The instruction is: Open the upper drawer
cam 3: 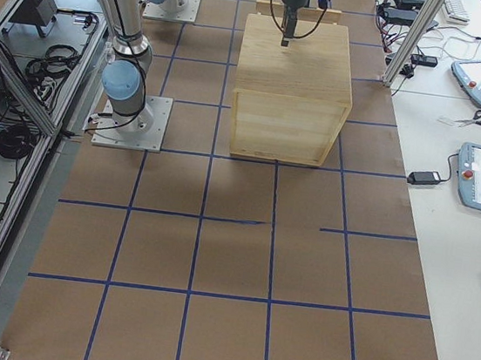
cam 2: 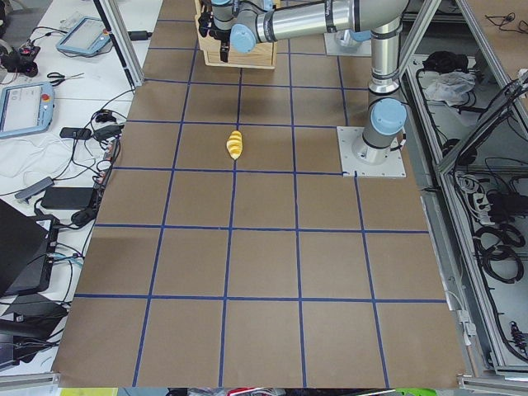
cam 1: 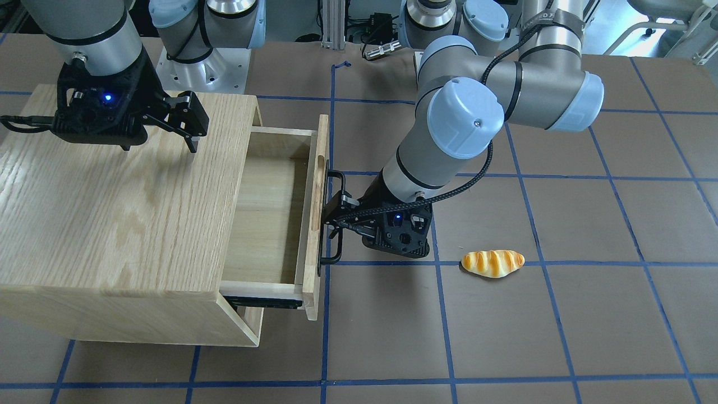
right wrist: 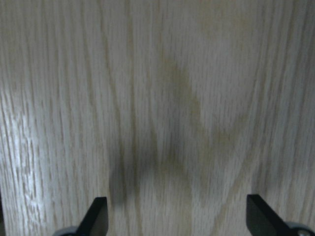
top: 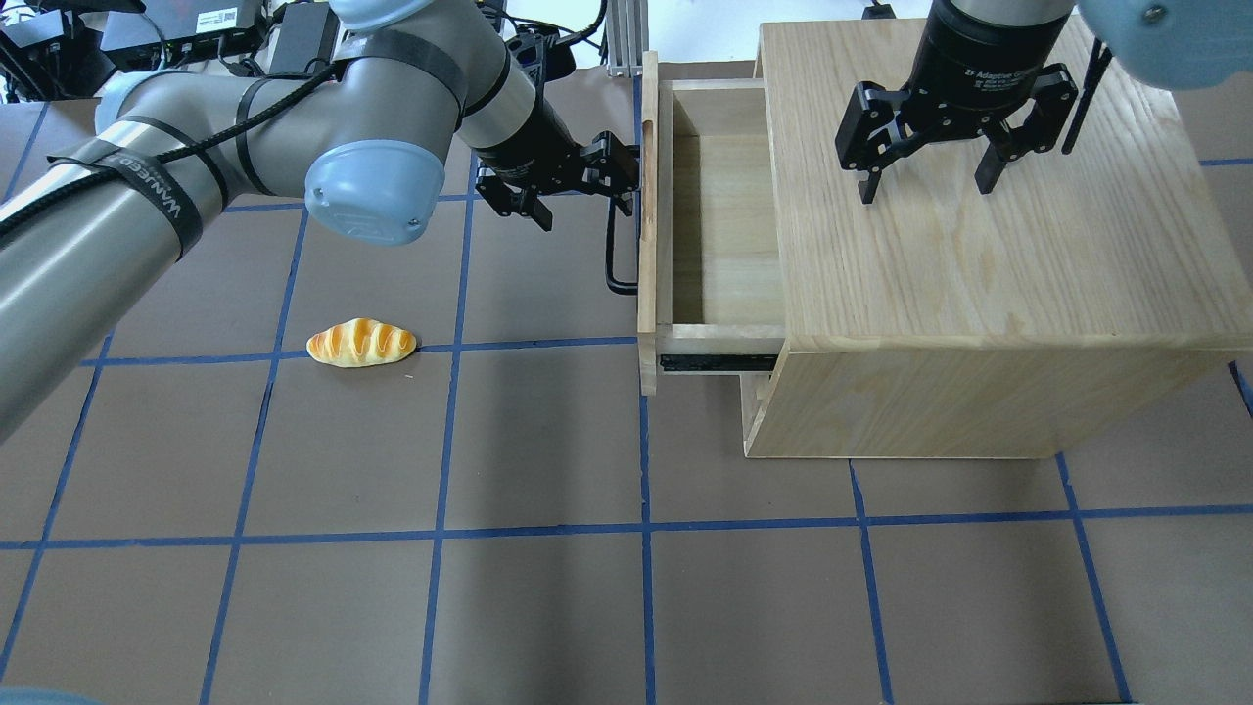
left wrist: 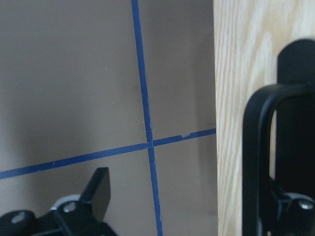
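Observation:
The upper drawer (cam 1: 269, 213) is pulled well out of the oak cabinet (cam 1: 112, 196), and its pale inside shows empty; it also shows in the overhead view (top: 724, 225). Its front panel carries a black bar handle (cam 1: 339, 247) (top: 612, 264) (left wrist: 256, 157). My left gripper (cam 1: 336, 216) (top: 587, 191) (left wrist: 197, 206) is open at the handle, with the bar between its fingers close to one of them. My right gripper (cam 1: 160, 143) (top: 925, 186) (right wrist: 179, 216) is open and empty, just above the cabinet top (top: 979, 274).
A toy bread roll (cam 1: 492, 262) (top: 360, 343) (cam 2: 235, 145) lies on the brown table with blue grid tape, on my left arm's side of the drawer. The cabinet (cam 3: 296, 73) stands on my right side. A black slide rail shows under the drawer.

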Motion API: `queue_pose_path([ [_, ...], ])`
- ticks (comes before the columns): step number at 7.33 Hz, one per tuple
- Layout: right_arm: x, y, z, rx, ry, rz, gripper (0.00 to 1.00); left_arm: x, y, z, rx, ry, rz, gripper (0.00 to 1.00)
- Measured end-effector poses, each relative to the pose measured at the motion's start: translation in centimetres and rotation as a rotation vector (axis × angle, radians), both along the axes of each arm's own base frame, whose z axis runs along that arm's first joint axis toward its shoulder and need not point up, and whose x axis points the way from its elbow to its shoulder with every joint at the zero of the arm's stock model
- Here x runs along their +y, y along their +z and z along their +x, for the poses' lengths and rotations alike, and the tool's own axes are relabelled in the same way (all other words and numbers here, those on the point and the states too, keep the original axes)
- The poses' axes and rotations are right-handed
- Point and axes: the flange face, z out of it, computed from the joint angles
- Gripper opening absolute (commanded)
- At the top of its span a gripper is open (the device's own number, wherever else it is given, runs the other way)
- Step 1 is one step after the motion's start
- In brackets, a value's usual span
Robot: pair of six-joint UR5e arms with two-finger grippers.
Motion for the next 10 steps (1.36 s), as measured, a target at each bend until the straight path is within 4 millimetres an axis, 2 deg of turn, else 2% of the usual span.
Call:
queue_pose_path([
  [7,0.0,0.0,0.0,0.000,0.001,0.000,1.00,-1.4,0.9,6.4,-0.007,0.071,0.022,1.00],
  [10,0.0,0.0,0.0,0.000,0.001,0.000,1.00,-1.4,1.2,7.1,-0.008,0.081,0.024,1.00],
])
